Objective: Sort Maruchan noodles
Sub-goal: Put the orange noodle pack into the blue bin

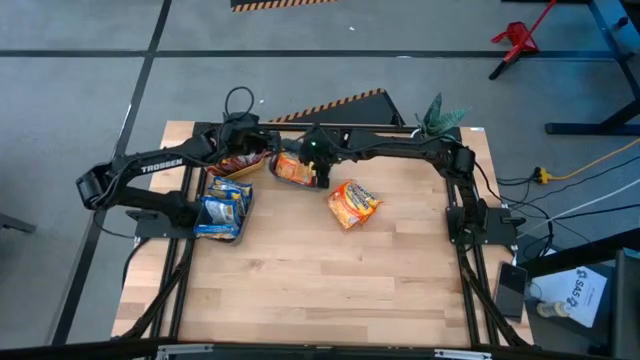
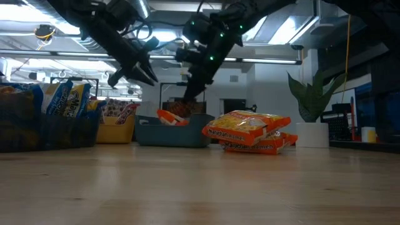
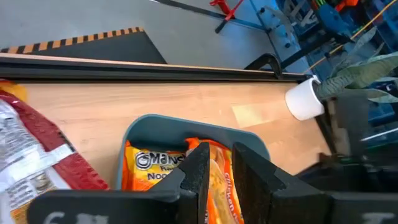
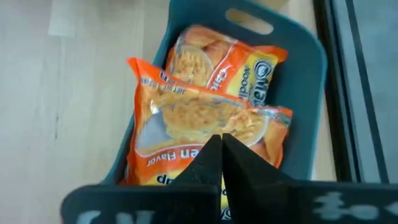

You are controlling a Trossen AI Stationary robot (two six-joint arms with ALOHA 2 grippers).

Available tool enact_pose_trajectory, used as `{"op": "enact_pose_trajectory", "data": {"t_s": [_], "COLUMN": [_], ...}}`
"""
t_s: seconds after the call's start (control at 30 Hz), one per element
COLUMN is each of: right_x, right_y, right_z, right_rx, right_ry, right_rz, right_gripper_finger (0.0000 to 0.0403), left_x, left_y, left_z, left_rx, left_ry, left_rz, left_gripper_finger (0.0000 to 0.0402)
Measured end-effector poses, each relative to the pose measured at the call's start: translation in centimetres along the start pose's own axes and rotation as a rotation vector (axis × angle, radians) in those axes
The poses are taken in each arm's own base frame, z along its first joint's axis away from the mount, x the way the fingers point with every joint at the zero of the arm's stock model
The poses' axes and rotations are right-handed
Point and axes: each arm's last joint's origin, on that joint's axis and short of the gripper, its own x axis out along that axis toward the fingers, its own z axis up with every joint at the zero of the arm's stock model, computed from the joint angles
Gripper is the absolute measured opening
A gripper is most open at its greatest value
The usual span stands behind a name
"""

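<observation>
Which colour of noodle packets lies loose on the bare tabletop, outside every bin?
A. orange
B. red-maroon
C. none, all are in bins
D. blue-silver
A: the high view shows the orange packets lying on the wooden table, right of the teal bin, and the low view shows them stacked on the bare wood.

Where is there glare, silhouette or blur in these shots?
Low view: ceiling lights glare behind the arms, leaving them dark silhouettes; the orange packets stay bright. Right wrist view: the near hand is soft, the packet in the teal bin fairly sharp. Left wrist view: its hand is blurred too. High view: even light.
</observation>
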Motion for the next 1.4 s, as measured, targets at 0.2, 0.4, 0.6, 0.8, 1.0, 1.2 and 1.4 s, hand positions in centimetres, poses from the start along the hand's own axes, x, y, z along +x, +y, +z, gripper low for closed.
{"op": "enact_pose_trajectory", "data": {"t_s": [0.2,0.4,0.6,0.8,1.0,1.2,1.4], "right_x": [-0.2,0.5,1.5,4.5,5.2,5.3,5.5], "right_y": [0.2,0.6,0.6,1.1,0.8,0.3,0.5], "right_z": [-0.5,-1.9,-2.1,-3.0,-2.0,-0.6,-0.5], "right_rx": [0.034,0.094,0.094,0.109,0.154,0.176,0.222], "right_ry": [0.064,0.142,0.149,0.164,0.038,-0.095,-0.106], "right_rz": [0.017,0.011,0.001,0.037,0.013,0.020,0.054], "right_gripper_finger": [0.0001,0.0001,0.0001,0.0001,0.0001,0.0001,0.0001], "left_x": [0.7,1.3,1.2,1.4,1.8,2.4,1.9], "left_y": [0.9,1.0,1.2,1.3,1.8,2.2,1.6], "left_z": [-0.6,-1.0,-1.1,-1.2,-1.6,-2.1,-1.6], "left_rx": [-0.006,-0.002,0.013,0.015,0.026,0.044,0.038], "left_ry": [0.067,0.119,0.151,0.156,0.197,0.239,0.232], "left_rz": [0.077,0.062,0.060,0.073,0.110,0.143,0.061], "left_gripper_finger": [0.0062,0.0062,0.0062,0.0062,0.0062,0.0062,0.0058]}}
